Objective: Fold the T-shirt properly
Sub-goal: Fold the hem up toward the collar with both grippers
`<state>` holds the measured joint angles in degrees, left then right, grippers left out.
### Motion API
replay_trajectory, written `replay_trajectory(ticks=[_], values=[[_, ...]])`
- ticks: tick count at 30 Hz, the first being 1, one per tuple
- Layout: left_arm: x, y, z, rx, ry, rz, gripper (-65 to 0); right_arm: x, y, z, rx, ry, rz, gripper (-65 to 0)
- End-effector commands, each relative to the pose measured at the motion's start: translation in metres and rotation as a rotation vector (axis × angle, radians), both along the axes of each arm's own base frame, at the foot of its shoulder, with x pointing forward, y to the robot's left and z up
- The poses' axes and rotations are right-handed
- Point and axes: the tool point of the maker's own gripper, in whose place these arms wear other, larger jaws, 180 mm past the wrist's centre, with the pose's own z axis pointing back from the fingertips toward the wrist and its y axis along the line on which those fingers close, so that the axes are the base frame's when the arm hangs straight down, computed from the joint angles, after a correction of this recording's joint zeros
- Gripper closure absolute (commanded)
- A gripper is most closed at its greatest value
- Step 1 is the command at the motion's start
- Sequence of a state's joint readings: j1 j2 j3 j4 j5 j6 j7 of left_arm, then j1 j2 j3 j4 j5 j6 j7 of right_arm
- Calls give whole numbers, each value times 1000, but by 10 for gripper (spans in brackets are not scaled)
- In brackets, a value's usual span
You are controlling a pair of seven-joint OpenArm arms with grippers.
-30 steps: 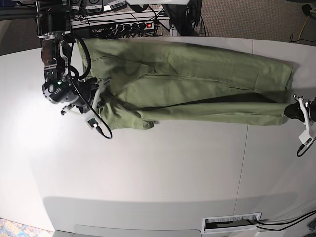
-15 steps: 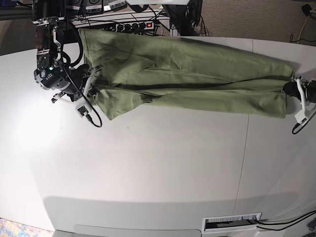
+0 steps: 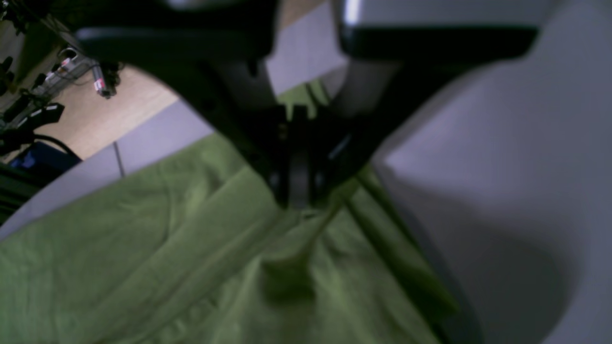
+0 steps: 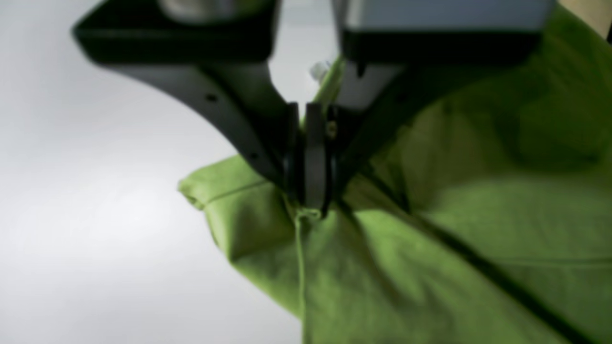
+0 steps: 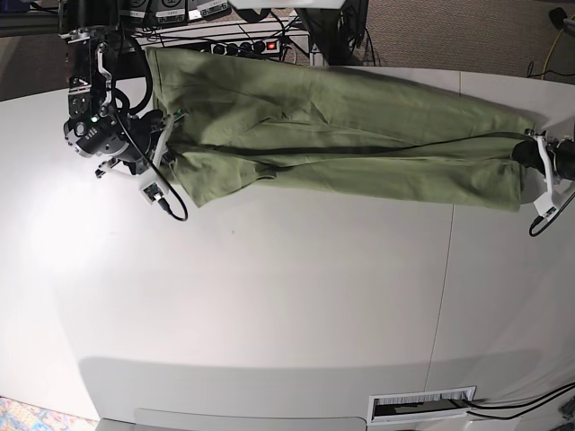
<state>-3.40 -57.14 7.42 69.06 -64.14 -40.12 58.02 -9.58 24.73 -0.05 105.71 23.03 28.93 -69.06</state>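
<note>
The olive-green T-shirt [image 5: 341,135] lies stretched across the far half of the white table [image 5: 287,296], its near edge folded back over the rest. On the base view's right, my left gripper [image 5: 528,154] is shut on the T-shirt's right end. The left wrist view shows those jaws pinching a ridge of green cloth [image 3: 296,210]. At the left, my right gripper [image 5: 166,148] is shut on the shirt's other end. In the right wrist view its jaws clamp a cloth edge [image 4: 306,210], with a folded corner [image 4: 224,200] beside them.
A power strip [image 5: 243,45] and cables lie behind the table's far edge. A dark cable [image 5: 166,202] loops from the right arm to its wrist camera. A white vent plate [image 5: 422,406] sits at the near edge. A table seam [image 5: 442,296] runs down the right side.
Both grippers have carried the T-shirt's near edge away from the camera, over the rest of the shirt. The lifted fold has flattened, and the shirt now lies narrower and tauter.
</note>
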Motion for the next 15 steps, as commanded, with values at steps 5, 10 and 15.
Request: replay_trajectory(ticks=[5, 10, 15], values=[[10, 10, 14, 19, -34, 7, 0, 3, -9, 6, -38, -19, 0, 0], [12, 9, 15, 13, -46, 11, -103, 2, -11, 5, -47, -14, -1, 0], [24, 6, 25, -5, -102, 14, -203, 4, -9, 7, -37, -29, 0, -85]])
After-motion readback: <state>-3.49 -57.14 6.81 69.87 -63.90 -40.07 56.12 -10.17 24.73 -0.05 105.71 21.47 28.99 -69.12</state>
